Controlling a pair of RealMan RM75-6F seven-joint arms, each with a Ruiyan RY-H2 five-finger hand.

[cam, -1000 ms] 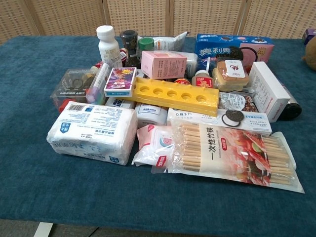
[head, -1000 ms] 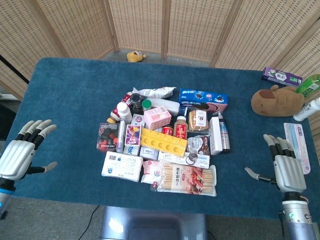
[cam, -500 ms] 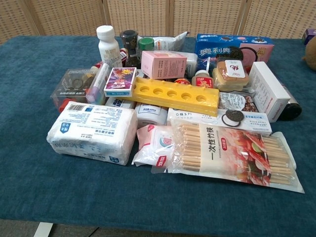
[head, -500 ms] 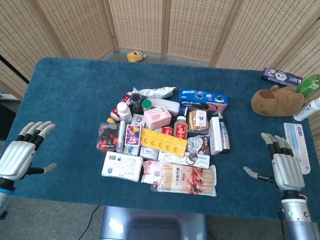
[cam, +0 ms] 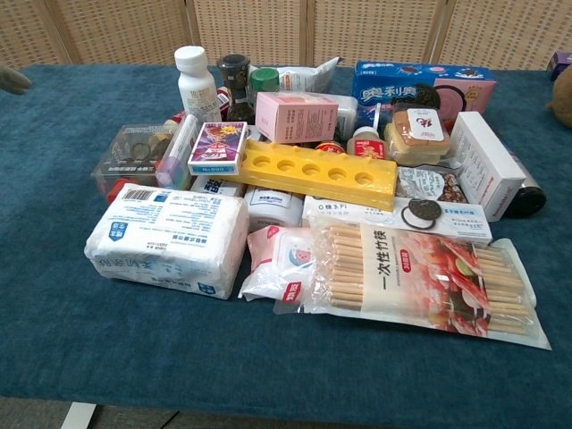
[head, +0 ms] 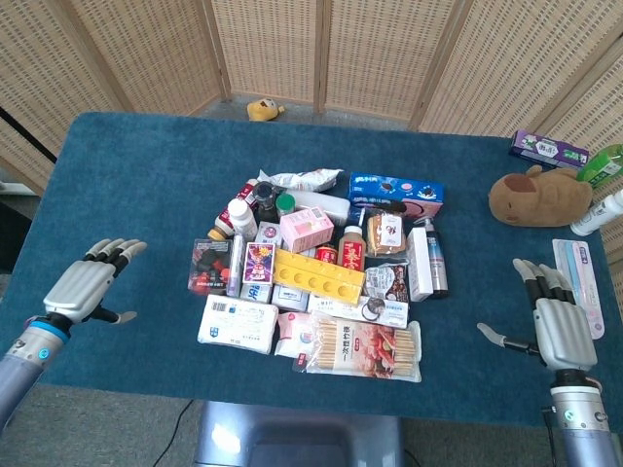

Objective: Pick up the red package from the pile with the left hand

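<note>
The pile of packaged goods sits mid-table. At its left edge lies a red and dark package, seen in the chest view as a clear-topped box with red underneath. A chopsticks pack with red print lies at the pile's front. My left hand hovers flat over the blue cloth, fingers spread, holding nothing, well to the left of the red package. Only a fingertip of the left hand shows at the chest view's left edge. My right hand is open near the front right, far from the pile.
A white tissue pack lies just in front of the red package, and a white bottle stands behind it. A yellow tray tops the pile's middle. A brown plush and bottles stand at the far right.
My left hand has moved mostly down toward the table, and its fingertip now enters the chest view. The right hand has barely shifted.
</note>
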